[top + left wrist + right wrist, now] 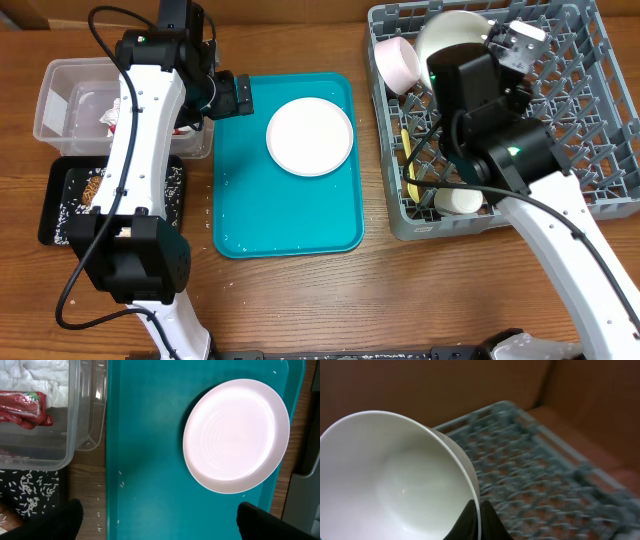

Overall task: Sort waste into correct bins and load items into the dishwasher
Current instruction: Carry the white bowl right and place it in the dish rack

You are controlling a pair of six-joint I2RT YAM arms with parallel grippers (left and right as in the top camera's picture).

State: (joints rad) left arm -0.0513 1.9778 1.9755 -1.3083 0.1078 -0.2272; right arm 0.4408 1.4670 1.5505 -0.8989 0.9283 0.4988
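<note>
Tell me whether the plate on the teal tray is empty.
Empty. The plate shows a bare pale surface in the left wrist and overhead views, with nothing on it, and lies flat on the teal tray.

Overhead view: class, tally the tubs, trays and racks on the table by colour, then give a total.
Clear: 1, the tub
Black: 1, the shallow tray
Teal: 1, the serving tray
Grey: 1, the dish rack
Total: 4

Blurry rack [555, 480] bkgd; bowl [395, 480] edge-cropped
</note>
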